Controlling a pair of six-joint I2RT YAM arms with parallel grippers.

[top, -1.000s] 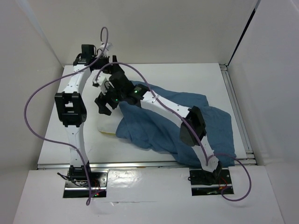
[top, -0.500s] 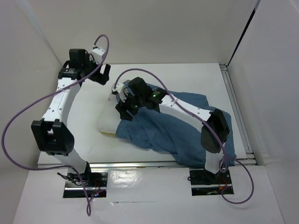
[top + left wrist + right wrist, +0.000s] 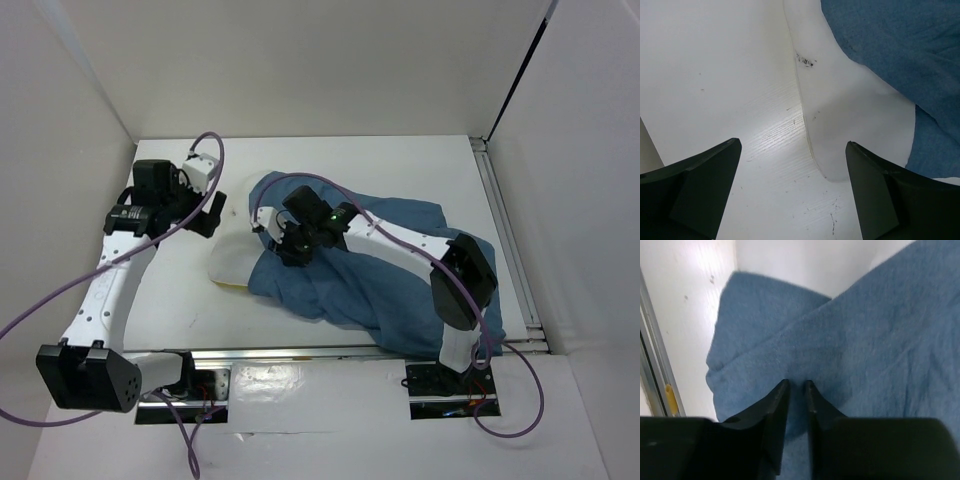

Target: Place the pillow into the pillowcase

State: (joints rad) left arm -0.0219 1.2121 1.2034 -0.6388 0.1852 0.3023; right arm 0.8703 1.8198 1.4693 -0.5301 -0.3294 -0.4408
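Blue cloth of the pillowcase (image 3: 380, 285) covers most of the pillow (image 3: 226, 262). Only the white left end shows outside the opening, on the left side of the desk (image 3: 400, 165), and the rest of the case lies wrinkled towards the base of the right arm. We judge that the task is well advanced, and that the step in hand is to draw the edge of the opening over this last part.

To do it well, we think the right pincer (image 3: 795, 386) should hold only the upper layer of cloth, near the hem, and not the pillow under it. Then it should pull low and flat towards the bare end, slowly, so that the thin cloth does not slip out and the soft pillow is not pushed along the desk. If the pillow begins to slide, the left arm could hold the end down or press it inward. A pull that goes too high may lift the whole pillow instead of the cloth.

The right pincer stands on the case just beside the edge of the opening. Its jaws are almost together, with only a narrow slit, and a ridge of blue cloth meets them at the tips. We take this as a pinch on a fold of the pillowcase, though we cannot tell how deep the cloth sits between the jaws. The left pincer (image 3: 792, 144) is wide open and holds nothing. It hangs above the desk, beside the white end, and touches neither of them.
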